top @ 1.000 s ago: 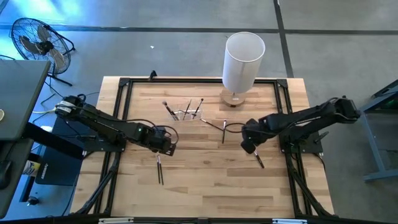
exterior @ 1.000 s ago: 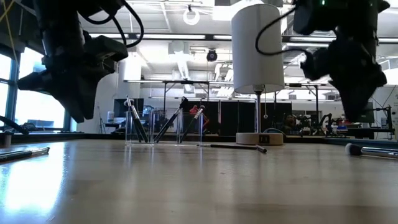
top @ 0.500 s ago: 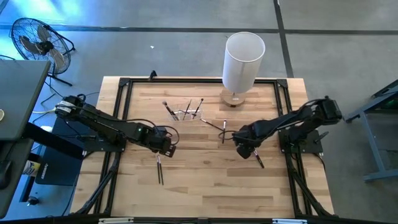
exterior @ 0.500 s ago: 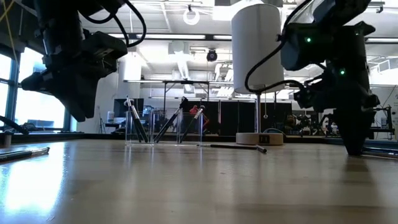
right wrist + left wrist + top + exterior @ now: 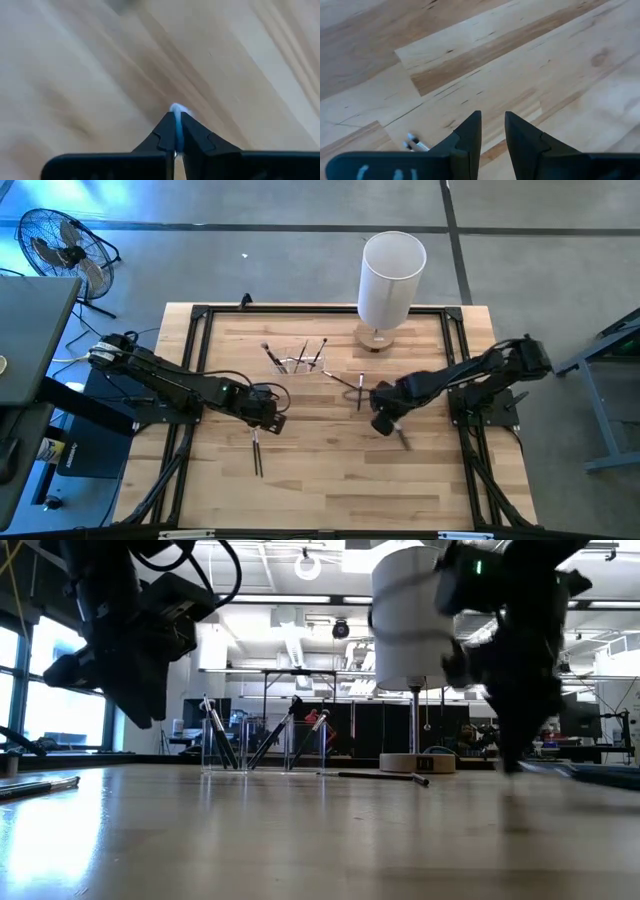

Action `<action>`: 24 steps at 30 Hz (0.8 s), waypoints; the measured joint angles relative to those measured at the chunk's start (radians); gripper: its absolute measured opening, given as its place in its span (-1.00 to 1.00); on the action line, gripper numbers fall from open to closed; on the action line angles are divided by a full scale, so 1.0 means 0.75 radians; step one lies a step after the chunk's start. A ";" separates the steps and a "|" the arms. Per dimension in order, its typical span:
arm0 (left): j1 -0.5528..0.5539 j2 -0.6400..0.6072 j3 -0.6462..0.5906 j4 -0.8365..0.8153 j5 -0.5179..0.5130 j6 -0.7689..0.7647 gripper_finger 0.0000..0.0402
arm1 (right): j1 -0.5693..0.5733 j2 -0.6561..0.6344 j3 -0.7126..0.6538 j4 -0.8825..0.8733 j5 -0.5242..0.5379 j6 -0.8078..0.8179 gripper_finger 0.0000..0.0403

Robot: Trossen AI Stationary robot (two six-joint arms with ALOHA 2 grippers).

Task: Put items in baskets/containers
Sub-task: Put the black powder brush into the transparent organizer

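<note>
My right gripper (image 5: 383, 423) is low over the middle-right of the table and is shut on a thin dark brush (image 5: 403, 438). That brush trails from it toward the table's near right. My left gripper (image 5: 272, 418) hovers left of centre, open by a narrow gap (image 5: 492, 116). Just nearer than it, two loose brushes (image 5: 257, 452) lie flat on the wood. The small clear holder (image 5: 300, 361) stands toward the far side, with several brushes leaning inside it (image 5: 265, 745). Two more brushes (image 5: 352, 385) lie flat between the holder and my right gripper. My right gripper pinches the brush between its two fingertips; a pale bit of the brush (image 5: 176, 108) shows just past them. The fingers come from above, slanting toward the table's left. The brush's free length (image 5: 405, 440) sticks out behind them, blurred; whether it touches the wood I cannot tell.
A tall white cylinder on a round wooden base (image 5: 390, 275) stands at the far edge, right of the holder. A black frame (image 5: 200, 315) borders the tabletop. Bare wood lies along the near side between the arms (image 5: 330, 480).
My right gripper came down and toward the table's left onto the brush lying at the near right and took hold of it. It has since moved further left, and the brush has shifted with it from where it lay. The left arm has barely moved.
</note>
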 joint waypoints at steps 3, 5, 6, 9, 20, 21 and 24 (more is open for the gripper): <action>0.000 0.001 0.002 0.023 0.000 0.000 -0.59 | -0.013 -0.101 -0.003 0.213 0.030 -0.062 -0.97; 0.000 0.001 0.009 0.022 0.000 0.000 -0.59 | -0.045 -0.154 0.000 0.412 0.055 -0.135 -0.98; 0.000 0.001 0.013 0.022 0.000 0.000 -0.59 | -0.073 -0.177 0.001 0.505 0.061 -0.182 -0.98; 0.000 0.001 0.014 0.029 0.001 0.000 -0.59 | -0.167 -0.196 0.003 0.825 0.018 -0.319 -0.98; 0.000 0.001 0.014 0.105 0.004 -0.001 -0.59 | -0.448 0.037 0.001 1.830 -0.026 -0.696 -1.00; 0.000 0.001 0.014 0.106 0.005 -0.001 -0.59 | -0.461 0.062 0.002 1.900 -0.015 -0.728 -1.00; 0.000 0.001 0.014 0.106 0.022 -0.001 -0.59 | -0.493 0.129 0.002 2.009 0.041 -0.813 -1.00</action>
